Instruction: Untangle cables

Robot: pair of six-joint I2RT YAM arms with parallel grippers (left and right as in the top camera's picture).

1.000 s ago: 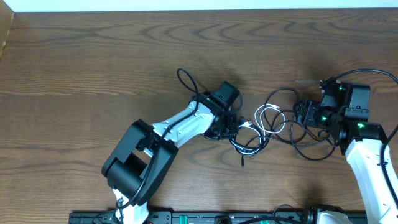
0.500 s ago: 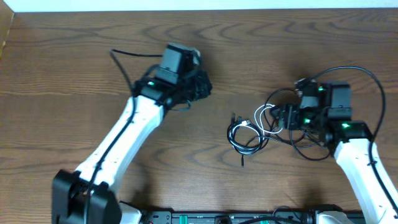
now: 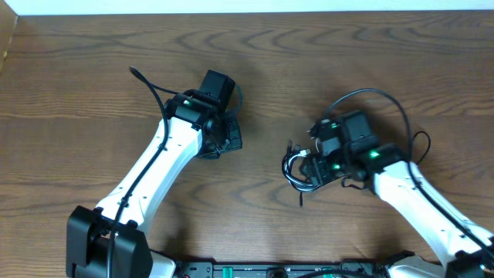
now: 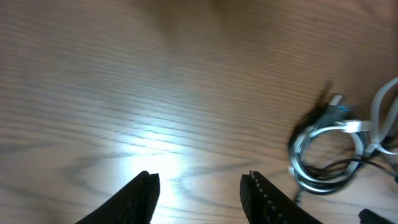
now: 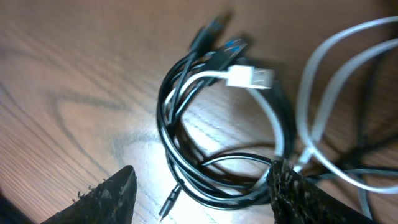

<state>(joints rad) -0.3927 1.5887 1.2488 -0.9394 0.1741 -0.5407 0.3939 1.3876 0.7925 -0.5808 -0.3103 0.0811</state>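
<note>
From overhead, the cables (image 3: 296, 171) lie in a small bundle on the desk (image 3: 93, 62), right of centre. My right claw (image 3: 310, 164) sits directly over them, while the left claw (image 3: 226, 141) is well apart to their left, over bare wood, so the right arm is plainly the nearer. On the left wrist view the fingers (image 4: 140, 196) stand apart with nothing between them, and the bundle shows off to the right, beyond the tips. On the right wrist view the fingers (image 5: 109, 199) are spread and straddle a black coil (image 5: 165, 124) lying flat, with a white plug (image 5: 249, 78) and a dark plug end pointing away at the top. The right-hand finger is at the white cord (image 5: 303, 99); whether it is touching it, I cannot tell. Nothing looks clamped.
</note>
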